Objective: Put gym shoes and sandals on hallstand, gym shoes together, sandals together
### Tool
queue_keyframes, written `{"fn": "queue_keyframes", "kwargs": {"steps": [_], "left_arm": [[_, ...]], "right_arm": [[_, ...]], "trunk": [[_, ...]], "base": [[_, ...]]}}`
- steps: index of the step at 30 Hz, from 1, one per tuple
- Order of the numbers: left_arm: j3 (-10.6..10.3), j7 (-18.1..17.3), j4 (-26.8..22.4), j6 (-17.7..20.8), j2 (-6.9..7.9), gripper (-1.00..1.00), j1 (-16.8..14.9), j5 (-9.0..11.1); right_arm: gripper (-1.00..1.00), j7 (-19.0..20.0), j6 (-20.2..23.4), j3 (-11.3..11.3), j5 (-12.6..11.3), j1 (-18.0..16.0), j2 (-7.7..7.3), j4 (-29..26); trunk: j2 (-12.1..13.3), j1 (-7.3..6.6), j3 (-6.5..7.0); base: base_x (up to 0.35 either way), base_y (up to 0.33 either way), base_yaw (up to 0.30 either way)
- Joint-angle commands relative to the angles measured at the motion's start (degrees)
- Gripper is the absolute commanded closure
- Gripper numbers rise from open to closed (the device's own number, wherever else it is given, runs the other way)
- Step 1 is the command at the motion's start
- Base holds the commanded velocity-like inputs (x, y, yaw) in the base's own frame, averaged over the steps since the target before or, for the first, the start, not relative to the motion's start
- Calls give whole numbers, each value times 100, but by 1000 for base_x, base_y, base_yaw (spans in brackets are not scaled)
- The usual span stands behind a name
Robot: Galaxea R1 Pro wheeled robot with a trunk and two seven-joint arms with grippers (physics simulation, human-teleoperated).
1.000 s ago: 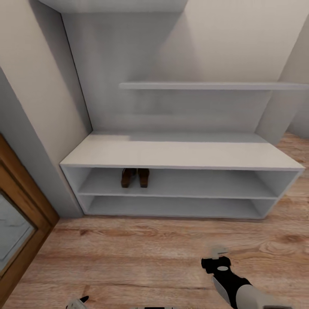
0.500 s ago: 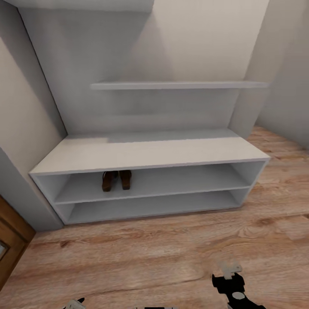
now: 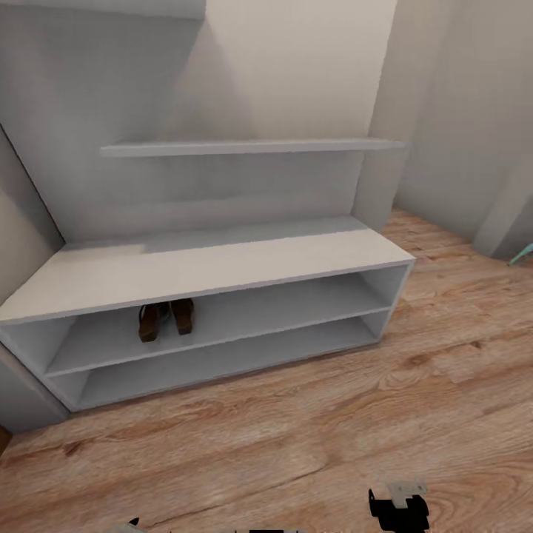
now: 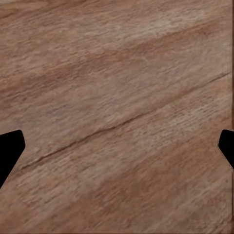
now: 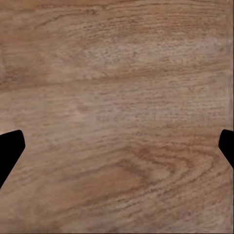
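Both sandals (image 3: 165,320) sit side by side near the left end of the hallstand's (image 3: 222,266) upper shelf; both jaws spread wide over bare floor (image 3: 296,437).

Pale plain walls (image 3: 311,66) meet in a corner; soft, even light.

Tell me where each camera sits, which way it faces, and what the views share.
Head view: on the robot's head, angled down at the hallstand, sandals on its upper open shelf; right tool at the bottom edge.
Left wrist view: near the left tool, facing the corridor floor; dark fingertips at both edges.
Right wrist view: same, right tool over floor.
Shared: wood floor.
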Motion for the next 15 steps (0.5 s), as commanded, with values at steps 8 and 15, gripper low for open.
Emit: {"fn": "queue_keyframes", "kwargs": {"steps": [8,15], "left_arm": [[32,32,21,-22,-60,-100,-2,9],[37,41,27,-24,-63,-100,-2,14]], "right_arm": [[-100,-21,-44,-10,-505,28,-16,1],[-100,55,-48,-9,-784,37,-70,0]], "trunk": [[-2,-1,-4],[-2,-1,-4]], "base": [[0,0,-300],[0,0,-300]]}}
